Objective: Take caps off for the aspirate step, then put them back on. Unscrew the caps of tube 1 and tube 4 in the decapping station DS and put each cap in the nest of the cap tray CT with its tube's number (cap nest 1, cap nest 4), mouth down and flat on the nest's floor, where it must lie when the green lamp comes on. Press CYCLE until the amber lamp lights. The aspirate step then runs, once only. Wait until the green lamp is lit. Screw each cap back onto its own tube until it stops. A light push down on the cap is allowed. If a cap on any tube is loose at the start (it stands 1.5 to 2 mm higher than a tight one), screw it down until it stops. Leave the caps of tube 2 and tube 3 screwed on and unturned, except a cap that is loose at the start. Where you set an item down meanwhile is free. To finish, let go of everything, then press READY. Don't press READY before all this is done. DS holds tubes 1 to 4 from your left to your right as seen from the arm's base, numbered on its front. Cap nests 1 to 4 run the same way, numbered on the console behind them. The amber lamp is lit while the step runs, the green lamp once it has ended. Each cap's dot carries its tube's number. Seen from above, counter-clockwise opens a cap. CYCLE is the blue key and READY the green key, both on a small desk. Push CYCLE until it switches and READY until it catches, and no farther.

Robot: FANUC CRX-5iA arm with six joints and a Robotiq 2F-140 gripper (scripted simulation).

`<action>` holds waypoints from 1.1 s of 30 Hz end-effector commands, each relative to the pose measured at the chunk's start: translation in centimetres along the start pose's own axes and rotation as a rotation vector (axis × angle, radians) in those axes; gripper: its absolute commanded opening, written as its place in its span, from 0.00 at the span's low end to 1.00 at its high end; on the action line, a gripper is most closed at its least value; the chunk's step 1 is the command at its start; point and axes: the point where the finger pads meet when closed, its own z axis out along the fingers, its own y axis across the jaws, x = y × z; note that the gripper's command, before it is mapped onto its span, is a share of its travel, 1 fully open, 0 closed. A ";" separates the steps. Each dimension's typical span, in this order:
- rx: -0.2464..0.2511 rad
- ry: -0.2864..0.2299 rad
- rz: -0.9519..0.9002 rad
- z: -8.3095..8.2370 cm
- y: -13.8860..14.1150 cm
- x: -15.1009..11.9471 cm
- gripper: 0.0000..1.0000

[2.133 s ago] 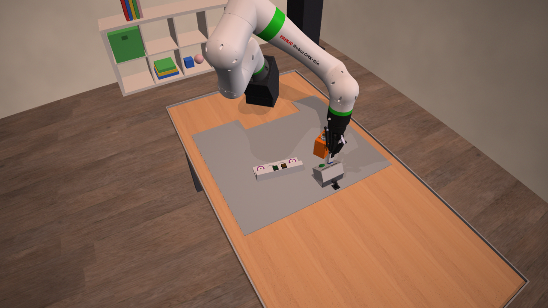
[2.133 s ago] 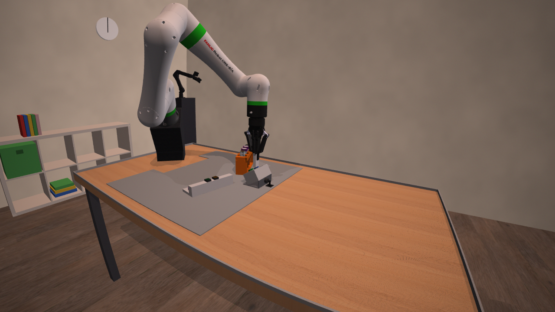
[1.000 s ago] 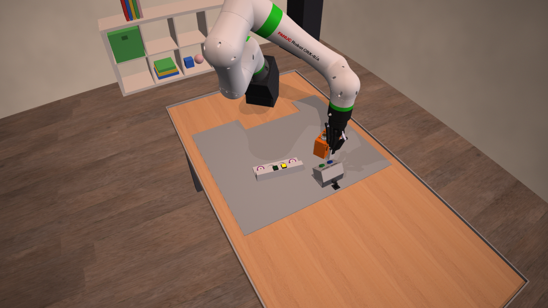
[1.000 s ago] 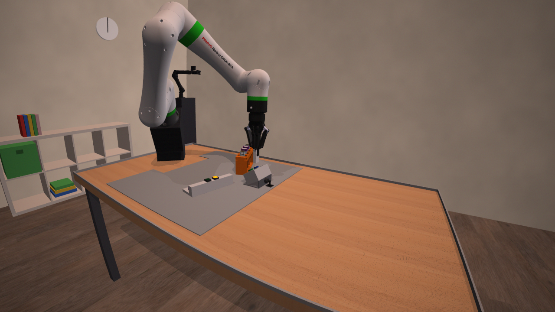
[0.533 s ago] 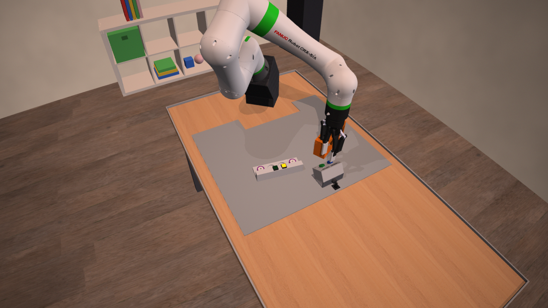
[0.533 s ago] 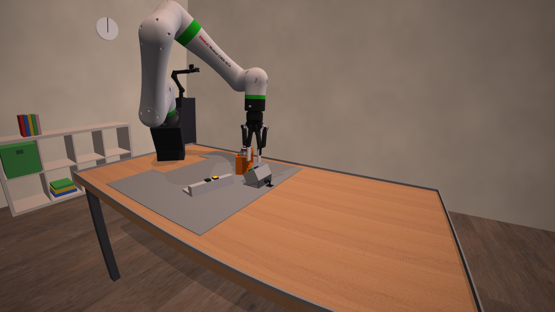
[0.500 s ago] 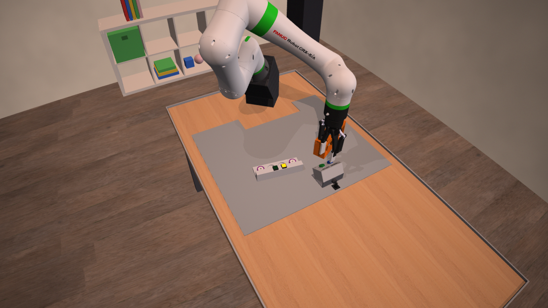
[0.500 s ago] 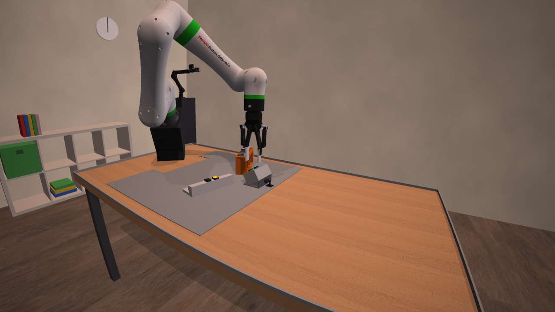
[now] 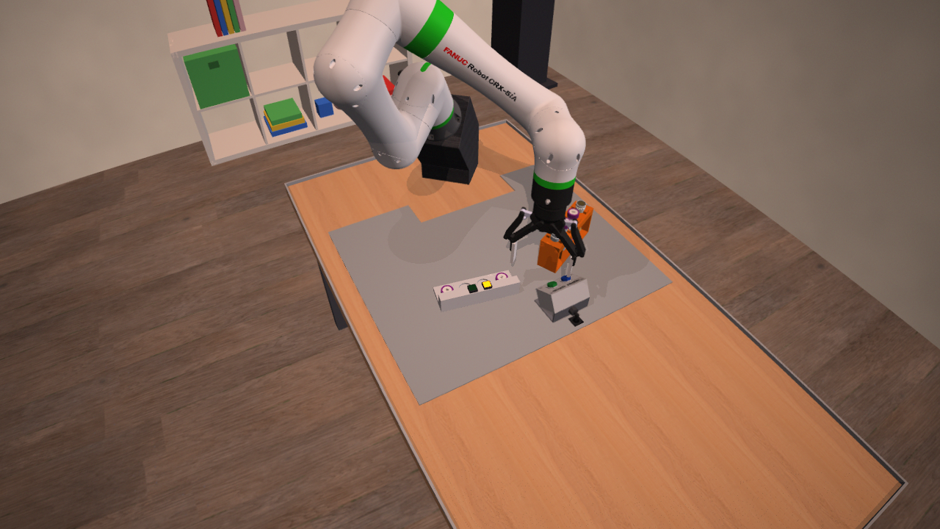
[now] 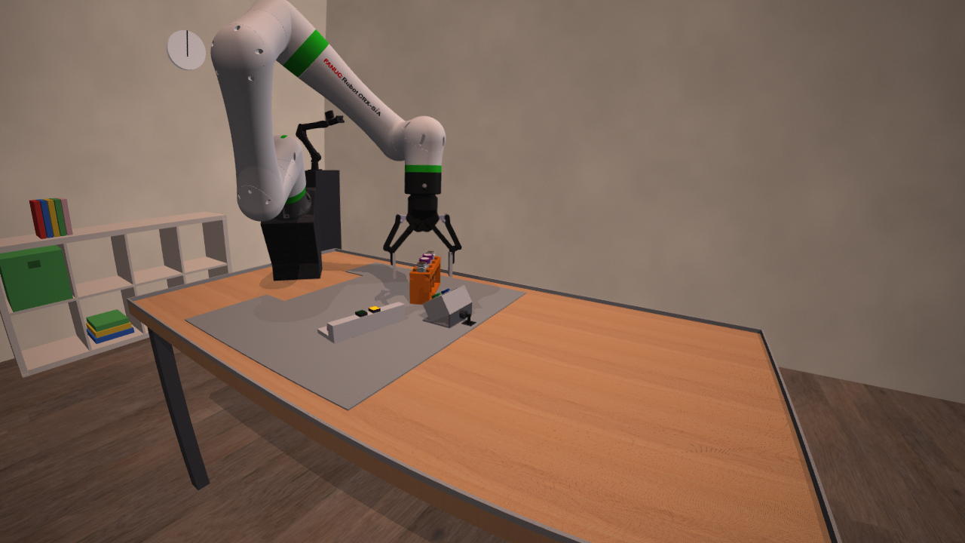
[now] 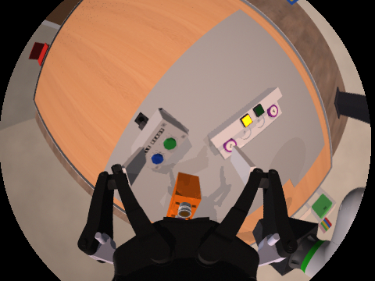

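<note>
Wrist view first: we see our hand [image 11: 183,172] spread wide, holding nothing, hanging above the orange decapping station [image 11: 187,193], with one finger [image 11: 134,164] reaching toward the small desk [image 11: 156,136] and the other toward the cap tray [image 11: 249,122]. On the desk the green key [image 11: 169,144] and the blue key [image 11: 158,159] sit side by side, both uncovered. One uncapped tube mouth [image 11: 184,209] shows at the near end of the station, just under our wrist; the rest of the row is hidden by the hand's body.

From the top view we make out a purple cap [image 9: 446,288] in the nest at one end of the tray and another purple cap [image 9: 501,276] at the other end. Between them the amber lamp [image 9: 486,284] glows bright yellow and the green lamp [image 9: 471,288] is dark. Station, tray and desk all stand near one another on the grey mat [image 9: 420,342], which lies on the wooden surface [image 9: 657,421]. Cap numbers are too small for us to read.
</note>
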 end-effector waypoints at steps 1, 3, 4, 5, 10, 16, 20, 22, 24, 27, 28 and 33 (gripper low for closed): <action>0.003 -0.031 -0.275 0.0 2.3 1.3 1.00; 0.004 -0.030 -0.356 0.1 3.0 1.7 1.00; 0.004 -0.031 -0.359 0.1 3.0 1.7 1.00; 0.005 -0.030 -0.435 0.1 3.7 2.1 1.00; 0.008 -0.029 -0.636 0.2 5.9 3.2 1.00; 0.008 -0.030 -0.646 0.3 8.1 4.4 1.00; 0.008 -0.030 -0.646 0.3 10.3 5.6 1.00; 0.008 -0.030 -0.646 0.4 11.8 6.4 1.00; 0.008 -0.030 -0.646 0.4 12.5 6.8 1.00; 0.008 -0.030 -0.646 0.5 13.2 7.2 1.00; 0.008 -0.030 -0.646 0.5 13.2 7.2 1.00; 0.008 -0.030 -0.646 0.5 13.2 7.2 1.00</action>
